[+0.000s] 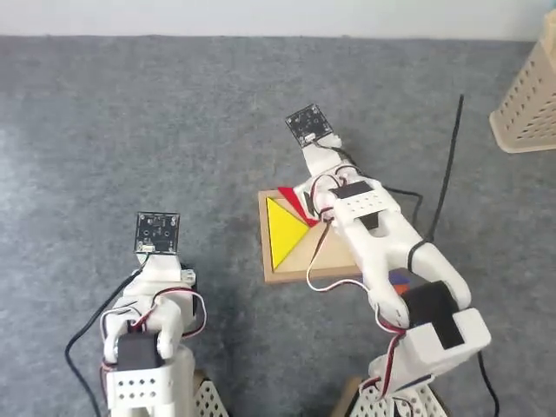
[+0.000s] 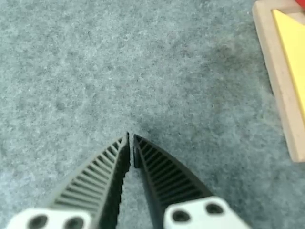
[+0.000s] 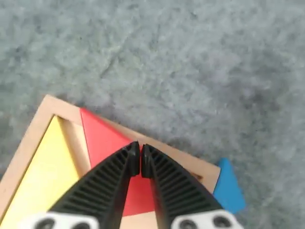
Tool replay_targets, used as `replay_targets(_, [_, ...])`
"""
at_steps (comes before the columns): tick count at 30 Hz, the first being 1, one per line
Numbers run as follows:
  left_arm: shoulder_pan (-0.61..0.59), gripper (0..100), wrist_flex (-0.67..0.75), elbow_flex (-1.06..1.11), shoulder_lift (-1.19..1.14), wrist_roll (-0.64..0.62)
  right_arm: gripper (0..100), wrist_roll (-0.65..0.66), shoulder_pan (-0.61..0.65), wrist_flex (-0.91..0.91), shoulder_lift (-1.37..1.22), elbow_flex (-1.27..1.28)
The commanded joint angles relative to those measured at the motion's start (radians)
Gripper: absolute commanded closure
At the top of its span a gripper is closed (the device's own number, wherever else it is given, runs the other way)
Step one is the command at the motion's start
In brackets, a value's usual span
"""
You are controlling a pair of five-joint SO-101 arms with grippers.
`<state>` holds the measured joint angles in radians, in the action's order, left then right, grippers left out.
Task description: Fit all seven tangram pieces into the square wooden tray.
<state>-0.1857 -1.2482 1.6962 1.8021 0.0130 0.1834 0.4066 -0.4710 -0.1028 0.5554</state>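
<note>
Right fingers (image 3: 131, 157), closed empty, sit over red triangle (image 3: 102, 138) on tray (image 3: 33, 133); left fingers (image 2: 123, 148) closed, empty.

Carpet (image 1: 130, 113): grey, short felted pile, covering the whole work surface; faint creases and mottling show in the wrist views
Basket (image 1: 532, 91): beige plastic, walls pierced with rows of slots, standing on the carpet at the far right edge, cut off by the frame
Cable (image 1: 448, 165): thin, black, lying on the carpet near the basket, running from the far side toward the near side
Wall strip (image 1: 261, 16): pale, plain, along the carpet's far edge
</note>
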Motion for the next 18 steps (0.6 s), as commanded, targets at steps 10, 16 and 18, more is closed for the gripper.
replay_targets(10, [0.002,99,-0.002,-0.012,0.015,-0.008,99.1,-0.005,0.010,-0.019,0.012,-0.008])
replay_targets(16, [0.002,99,-0.002,-0.012,0.015,-0.008,99.1,-0.008,-0.001,-0.012,0.027,-0.014])
replay_targets(18, [0.002,99,-0.002,-0.012,0.015,-0.008,99.1,-0.014,-0.008,-0.007,0.061,-0.014])
